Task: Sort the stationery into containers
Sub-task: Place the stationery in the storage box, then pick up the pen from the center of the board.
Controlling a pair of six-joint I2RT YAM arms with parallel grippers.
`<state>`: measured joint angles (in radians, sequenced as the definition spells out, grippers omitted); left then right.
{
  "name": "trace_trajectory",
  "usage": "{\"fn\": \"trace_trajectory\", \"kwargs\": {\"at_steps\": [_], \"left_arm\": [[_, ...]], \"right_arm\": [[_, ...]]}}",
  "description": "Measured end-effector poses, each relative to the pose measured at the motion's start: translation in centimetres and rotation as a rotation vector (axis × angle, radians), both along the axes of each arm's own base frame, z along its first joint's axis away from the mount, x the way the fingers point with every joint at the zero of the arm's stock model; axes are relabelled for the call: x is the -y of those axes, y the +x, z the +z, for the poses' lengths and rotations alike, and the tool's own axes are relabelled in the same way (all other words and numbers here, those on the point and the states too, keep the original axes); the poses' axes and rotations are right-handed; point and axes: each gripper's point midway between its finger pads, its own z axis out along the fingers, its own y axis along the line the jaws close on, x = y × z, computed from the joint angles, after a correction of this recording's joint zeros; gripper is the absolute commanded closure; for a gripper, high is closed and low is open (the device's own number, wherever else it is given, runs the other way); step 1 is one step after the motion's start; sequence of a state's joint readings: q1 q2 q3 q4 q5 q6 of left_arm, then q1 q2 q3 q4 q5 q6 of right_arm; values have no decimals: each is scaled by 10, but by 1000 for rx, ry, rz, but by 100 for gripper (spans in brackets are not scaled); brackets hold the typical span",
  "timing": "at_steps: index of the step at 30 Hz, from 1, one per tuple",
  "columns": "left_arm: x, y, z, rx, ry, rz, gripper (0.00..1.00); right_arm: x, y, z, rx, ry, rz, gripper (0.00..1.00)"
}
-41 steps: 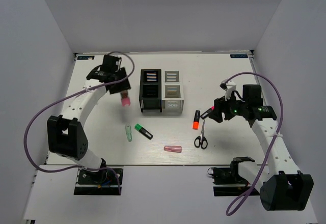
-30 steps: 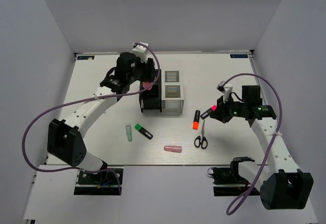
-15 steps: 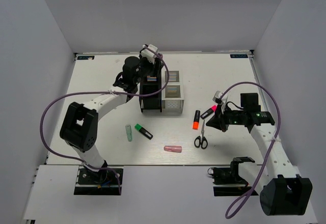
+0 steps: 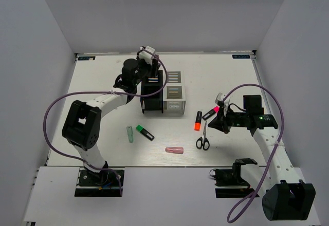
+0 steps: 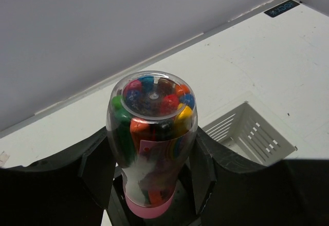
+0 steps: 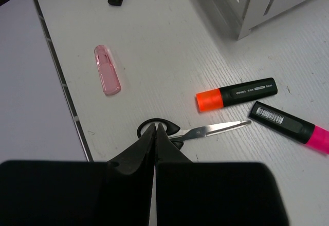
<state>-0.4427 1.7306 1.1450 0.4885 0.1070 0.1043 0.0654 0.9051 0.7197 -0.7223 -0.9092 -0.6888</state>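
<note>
My left claw (image 5: 152, 172) pinches the clear tube of coloured pens (image 5: 151, 128), upright above the black organiser (image 4: 152, 108). I'd lower it straight into a compartment before releasing. My right claw (image 6: 155, 149), pressed together, hovers over the scissors (image 6: 208, 130) on the bench (image 6: 154, 46). It must spread first.

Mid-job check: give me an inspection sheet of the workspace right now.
Surface: white tabletop, no spills seen.
Job's things: black mesh organiser and white mesh organiser side by side; loose on the table: pale green tube, green-and-black highlighter, pink tube, orange-and-black highlighter, pink-and-black highlighter, black-handled scissors.
Clutter: nothing seen.
Grippers: left gripper shut on clear tube of coloured pens above the black organiser; right gripper shut, empty, over the scissors.
Cables: purple cable loops off each arm.
Surroundings: plain grey walls on three sides.
</note>
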Motion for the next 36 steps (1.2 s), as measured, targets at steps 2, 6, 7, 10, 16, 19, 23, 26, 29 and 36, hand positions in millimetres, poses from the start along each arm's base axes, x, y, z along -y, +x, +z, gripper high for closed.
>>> {"fn": "trace_trajectory", "kwargs": {"at_steps": [2,6,7,10,16,19,23,26,29,36], "left_arm": [[-5,1,-4,-7,-2,12,99],[-10,0,-13,-29,-6,26,99],[-10,0,-15,-34,-8,28,99],[-10,0,-22,-53,-17,32,99],[-9,-1,-42,-100,-38,36,96],[-8,-2,-52,-130,-52,40,68],[-8,-1,-58,-151,-65,47,30],[-8,0,-55,-146,-77,51,21],[-7,0,-53,-145,-81,52,15],[-7,3,-21,-132,-115,63,98]], "right_arm": [[0,0,0,0,0,0,100],[0,1,1,7,0,-1,100],[0,2,1,9,0,-1,100],[0,3,1,15,0,-2,100],[1,4,1,17,-2,-7,100],[2,4,1,18,-4,-10,88],[2,5,0,16,-8,-16,65],[3,6,0,17,-12,-18,61],[3,6,0,14,-13,-21,50],[7,11,-3,-34,-26,-91,100]]}}
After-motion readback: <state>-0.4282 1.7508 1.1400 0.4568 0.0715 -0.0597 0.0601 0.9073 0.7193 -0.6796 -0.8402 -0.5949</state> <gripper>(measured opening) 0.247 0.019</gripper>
